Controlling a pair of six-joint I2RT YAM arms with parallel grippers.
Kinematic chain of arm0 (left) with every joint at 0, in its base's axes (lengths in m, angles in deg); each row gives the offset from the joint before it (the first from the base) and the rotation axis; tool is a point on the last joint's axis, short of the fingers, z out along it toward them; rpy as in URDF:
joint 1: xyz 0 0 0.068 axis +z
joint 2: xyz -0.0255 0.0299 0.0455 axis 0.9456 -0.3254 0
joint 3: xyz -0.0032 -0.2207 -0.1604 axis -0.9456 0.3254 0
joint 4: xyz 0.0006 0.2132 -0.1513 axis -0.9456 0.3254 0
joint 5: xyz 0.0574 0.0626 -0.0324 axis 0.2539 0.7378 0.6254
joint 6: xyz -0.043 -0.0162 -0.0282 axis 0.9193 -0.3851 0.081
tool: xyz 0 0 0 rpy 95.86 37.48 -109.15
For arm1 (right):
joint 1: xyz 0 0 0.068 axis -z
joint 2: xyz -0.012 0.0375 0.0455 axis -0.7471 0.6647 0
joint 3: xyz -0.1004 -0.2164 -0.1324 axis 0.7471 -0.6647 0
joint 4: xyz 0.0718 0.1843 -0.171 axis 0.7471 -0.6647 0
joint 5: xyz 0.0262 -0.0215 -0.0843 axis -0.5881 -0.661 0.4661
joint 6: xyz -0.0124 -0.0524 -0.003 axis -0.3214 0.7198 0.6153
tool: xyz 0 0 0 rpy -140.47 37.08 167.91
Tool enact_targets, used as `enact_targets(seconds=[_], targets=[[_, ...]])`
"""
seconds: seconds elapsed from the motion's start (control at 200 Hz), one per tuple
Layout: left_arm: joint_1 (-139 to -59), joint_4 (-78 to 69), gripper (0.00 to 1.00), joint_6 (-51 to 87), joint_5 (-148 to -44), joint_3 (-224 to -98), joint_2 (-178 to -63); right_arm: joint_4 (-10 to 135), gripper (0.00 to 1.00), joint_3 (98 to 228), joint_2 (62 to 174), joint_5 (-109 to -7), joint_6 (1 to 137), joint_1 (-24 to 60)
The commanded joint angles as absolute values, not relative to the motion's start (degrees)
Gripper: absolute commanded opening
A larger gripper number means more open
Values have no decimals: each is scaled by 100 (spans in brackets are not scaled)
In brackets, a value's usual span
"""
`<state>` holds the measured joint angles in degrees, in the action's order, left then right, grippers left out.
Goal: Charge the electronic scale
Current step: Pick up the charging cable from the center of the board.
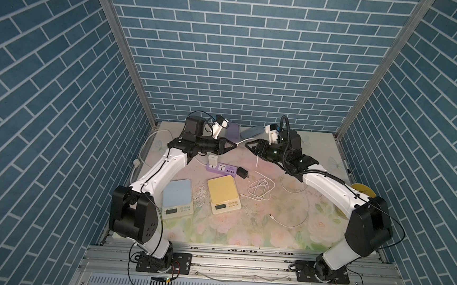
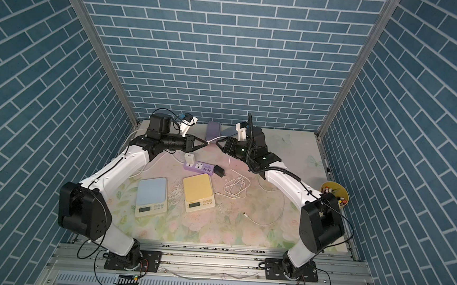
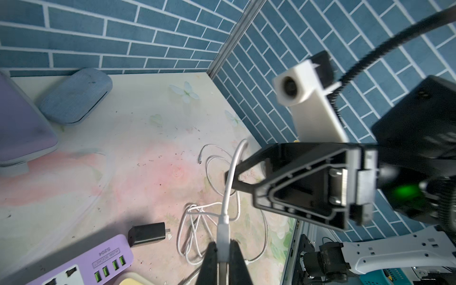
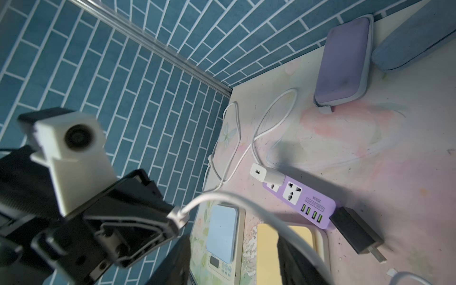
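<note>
Squeezing the plug (image 3: pixel 223 234) of the white cable (image 3: pixel 236 158) tight in the left gripper (image 1: pixel 235 144), up above the table (image 1: pixel 270 234). Holding the right gripper (image 1: pixel 248 146) spread apart, with that cable passing between its fingers (image 4: pixel 172 266). Not touching the blue scale (image 1: pixel 176 196) or the yellow scale (image 1: pixel 222 188), lying side by side in front of the purple power strip (image 1: pixel 220 169).
</note>
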<state>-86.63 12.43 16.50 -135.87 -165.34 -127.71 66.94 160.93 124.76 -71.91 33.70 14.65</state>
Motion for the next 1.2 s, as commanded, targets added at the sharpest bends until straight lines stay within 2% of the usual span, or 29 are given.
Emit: enact_targets(seconds=[0.0,0.245,0.43,0.565,0.66,0.73,0.86,1.005,1.105,1.195], targets=[[-8665,918,8,1828,-14008,-16356,-12675,7712,55,16363,12795,-7266,2313,1483],[-8658,1063,9,1825,-14086,-16287,-12701,8359,52,16442,13116,-7553,2074,1407],[-8538,952,8,2101,-13758,-16272,-12732,8155,50,16132,12937,-7519,2403,1286],[-8425,1035,8,2223,-13412,-16268,-12770,8052,37,15709,12730,-7371,2435,1261],[-8384,952,8,2374,-13427,-16253,-12856,8074,36,15661,12716,-7370,2429,1241],[-8384,853,8,2420,-13462,-16226,-12857,8236,41,15725,12757,-7409,2416,1214],[-8382,775,8,2418,-13540,-16158,-12813,8379,57,16042,12910,-7498,2411,1161],[-8384,685,9,2417,-13746,-16086,-12795,8171,59,16548,13256,-7606,2379,1137],[-8392,588,9,2420,-13874,-16037,-12761,8194,52,16796,13546,-7721,2166,1126],[-8393,579,9,2379,-13934,-15995,-12734,8296,34,16922,13753,-7835,1959,1101]])
